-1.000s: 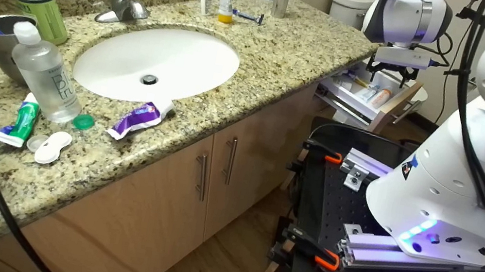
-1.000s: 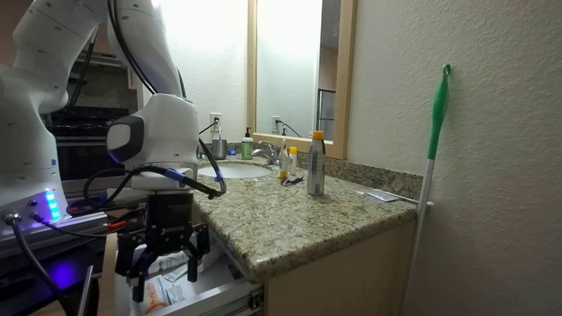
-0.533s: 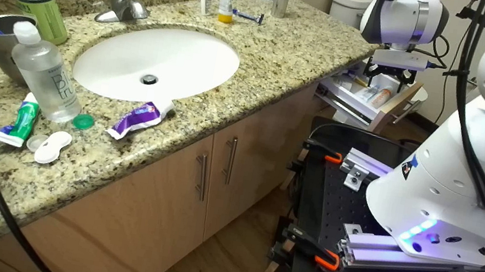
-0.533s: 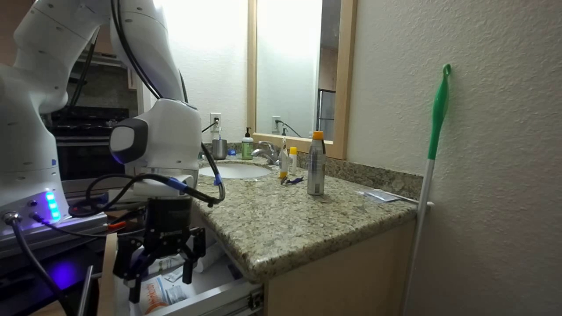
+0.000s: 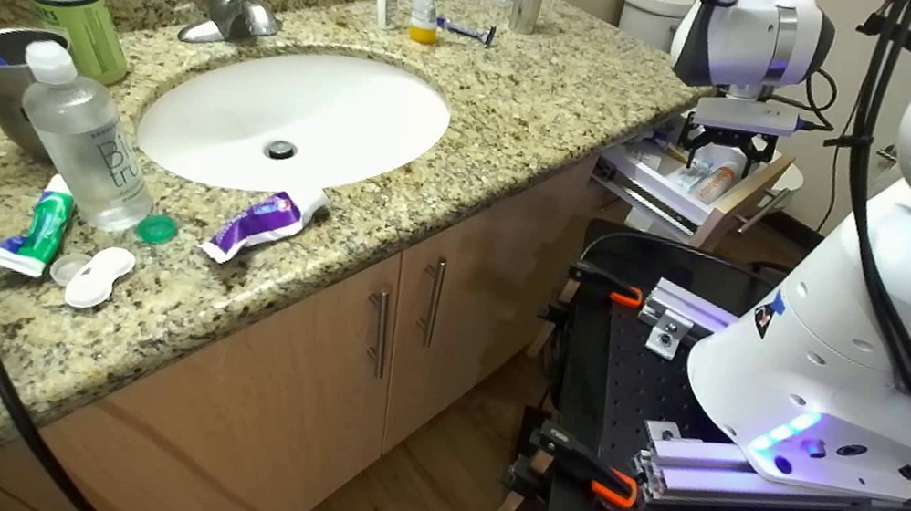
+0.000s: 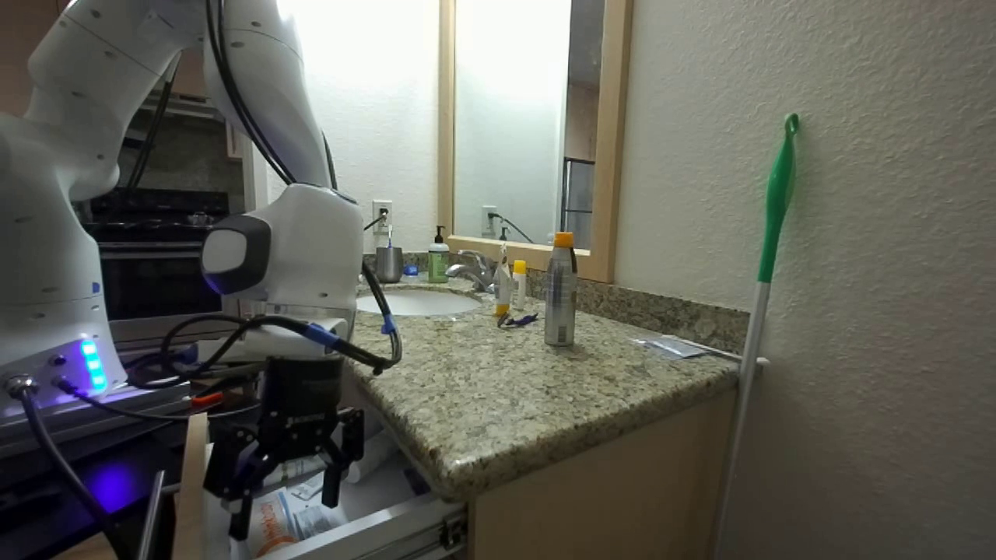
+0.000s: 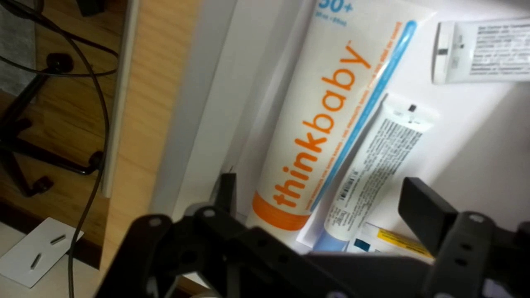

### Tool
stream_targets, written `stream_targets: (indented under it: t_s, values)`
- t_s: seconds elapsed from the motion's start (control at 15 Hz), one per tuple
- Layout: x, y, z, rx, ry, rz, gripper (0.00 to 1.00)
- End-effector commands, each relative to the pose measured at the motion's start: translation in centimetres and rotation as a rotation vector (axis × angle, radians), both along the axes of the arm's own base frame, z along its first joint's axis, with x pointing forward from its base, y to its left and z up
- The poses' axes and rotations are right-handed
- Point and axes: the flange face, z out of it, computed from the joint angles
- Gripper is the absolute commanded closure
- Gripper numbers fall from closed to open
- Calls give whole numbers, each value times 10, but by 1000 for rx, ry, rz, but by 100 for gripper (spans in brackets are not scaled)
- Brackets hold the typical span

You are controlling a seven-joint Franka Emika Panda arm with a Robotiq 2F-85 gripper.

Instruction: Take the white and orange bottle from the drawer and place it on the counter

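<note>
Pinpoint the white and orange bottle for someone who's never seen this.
Below the counter, a drawer stands open. Next to its wooden front lies the bottle: wide, white, with an orange band. Orange "thinkbaby" lettering sets it apart from the slimmer, dark-printed tube alongside.

Glossy granite counter (image 6: 498, 389), wood-fronted drawer (image 7: 153, 95)

A home bathroom: an exterior view shows a white oval sink (image 5: 366, 125) set in a speckled beige-brown granite counter (image 5: 537, 103), a curved silvery metal tap (image 5: 238, 16) at the sink's eleven o'clock, a tapered grey metal toothbrush cup (image 5: 0, 89) at nine and, at two, partly hidden, what is probably a white lidded toilet tank (image 5: 651, 16)
</note>
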Motion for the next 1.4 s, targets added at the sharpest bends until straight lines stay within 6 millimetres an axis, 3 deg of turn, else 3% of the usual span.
stream_targets:
  t_s: [0.0,0.2,0.27,0.33,0.4,0.47,0.93,1.07,1.27,1.33]
  values:
    - [-2,3,-23,6,53,-8,0]
    - [0,2,-37,26,91,-20,0]
    - [7,0,-19,9,41,-4,0]
    - [7,-2,-21,6,50,-7,0]
    - [8,-2,-20,7,54,-6,25]
    - [8,-2,-19,1,51,-7,26]
    - [12,-4,-14,6,33,-13,73]
    - [13,-5,-10,19,22,-21,80]
    - [19,-15,21,52,-48,-42,98]
    - [18,-18,33,59,-74,-45,100]
